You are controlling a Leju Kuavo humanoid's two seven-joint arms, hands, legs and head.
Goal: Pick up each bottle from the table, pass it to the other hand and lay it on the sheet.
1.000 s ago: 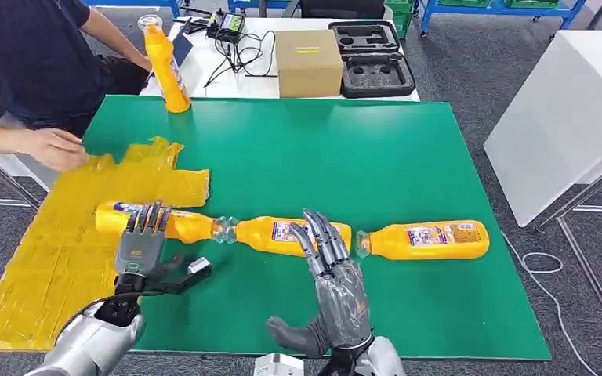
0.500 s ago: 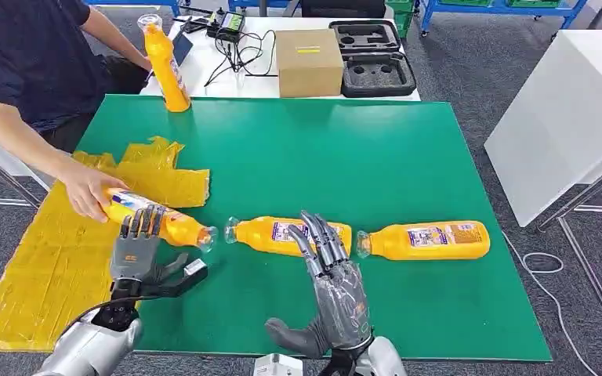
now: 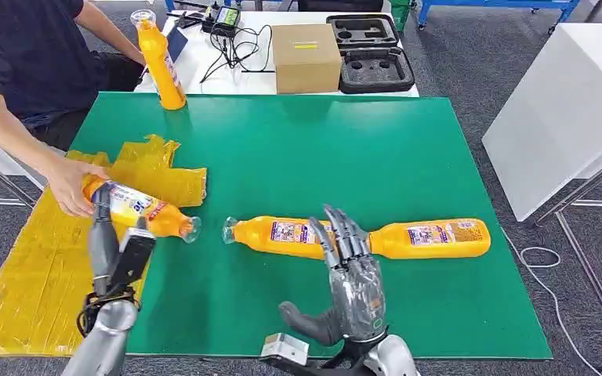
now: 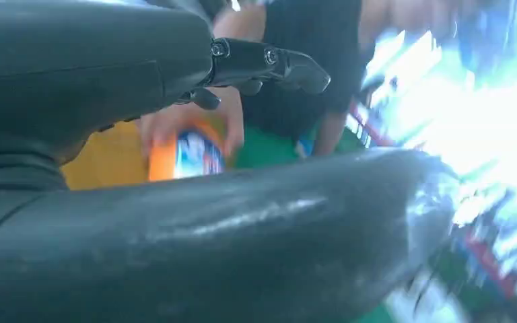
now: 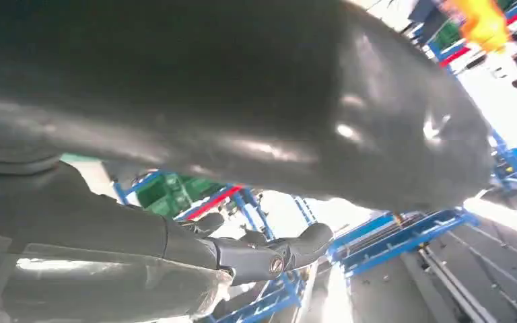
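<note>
The left hand [image 3: 114, 251] stands edge-on and holds nothing, just beside the bottle on the sheet [image 3: 137, 207], which a person's hand [image 3: 69, 184] grips on the yellow sheet [image 3: 39, 266]. The right hand [image 3: 353, 278] is spread and empty, fingers upright, its fingertips overlapping the middle bottle [image 3: 282, 233]; the right bottle [image 3: 435, 238] lies beyond it on the green table [image 3: 321, 149]. An upright bottle [image 3: 159, 59] stands at the table's far edge.

Bright, even head view; blurred wrist views with blown-out glare.
</note>
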